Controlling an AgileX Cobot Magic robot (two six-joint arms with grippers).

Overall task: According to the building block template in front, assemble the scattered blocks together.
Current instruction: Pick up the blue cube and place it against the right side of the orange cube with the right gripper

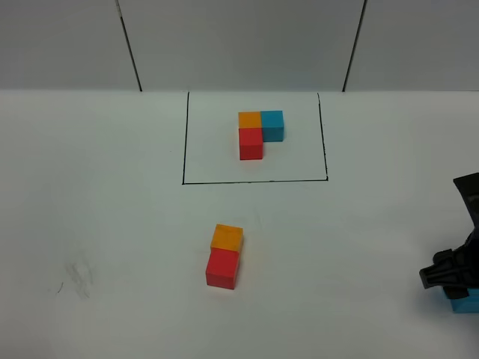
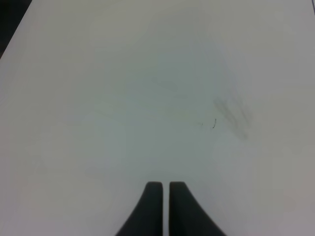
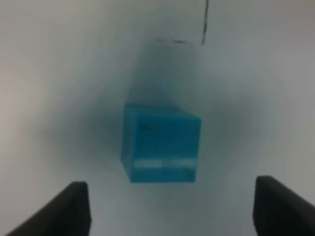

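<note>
The building block template is an L of orange, blue and red cubes inside a thin black drawn rectangle at the far middle of the table. Of the scattered blocks, the orange cube touches the far side of the red cube near the table's middle. The blue cube lies at the right edge, partly hidden under my right gripper. In the right wrist view the right gripper is open above the blue cube, one finger on each side, not touching it. My left gripper is shut and empty over bare table.
The white table carries a faint grey scuff at the front left, also seen in the left wrist view. A grey wall with two dark vertical lines stands behind the table.
</note>
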